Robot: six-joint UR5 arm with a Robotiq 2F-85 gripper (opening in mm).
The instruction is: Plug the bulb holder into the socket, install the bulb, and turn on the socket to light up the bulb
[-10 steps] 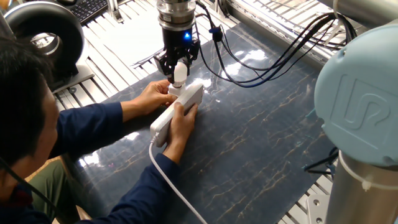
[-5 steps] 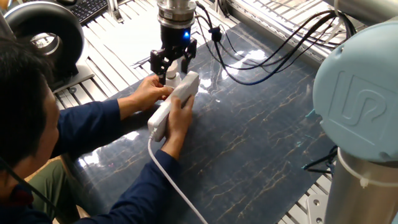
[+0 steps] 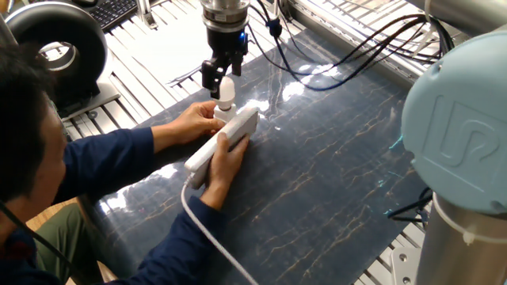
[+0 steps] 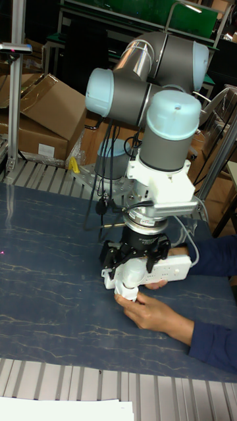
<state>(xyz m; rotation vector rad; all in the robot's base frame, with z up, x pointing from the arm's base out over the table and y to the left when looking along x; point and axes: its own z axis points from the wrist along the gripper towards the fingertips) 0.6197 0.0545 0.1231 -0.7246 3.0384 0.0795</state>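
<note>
Hanging at about 12 o'clock over the desk (image 3: pixel 333 182), the gripper (image 3: pixel 225 81) has its fingers open around the upper part of the bulb (image 3: pixel 226 91), which stands upright with its dome up between the black fingers. Directly beneath the bulb sits the bulb holder (image 3: pixel 223 112), a small white block at the far end of the socket (image 3: pixel 224 142); whether the bulb's base is threaded into the holder cannot be made out. The socket lies diagonally, its far end toward 1 o'clock and its cable (image 3: pixel 207 237) trailing off toward 6 o'clock. A person at 9 o'clock steadies it with both hands: one hand (image 3: pixel 192 123) touches the holder's side, the other hand (image 3: pixel 224 162) grips the strip's middle. In the tall fixed view the gripper (image 4: pixel 132 266) again stands open around the white bulb (image 4: pixel 133 271), with the socket (image 4: pixel 172 266) behind it and a hand (image 4: pixel 153 317) just below.
</note>
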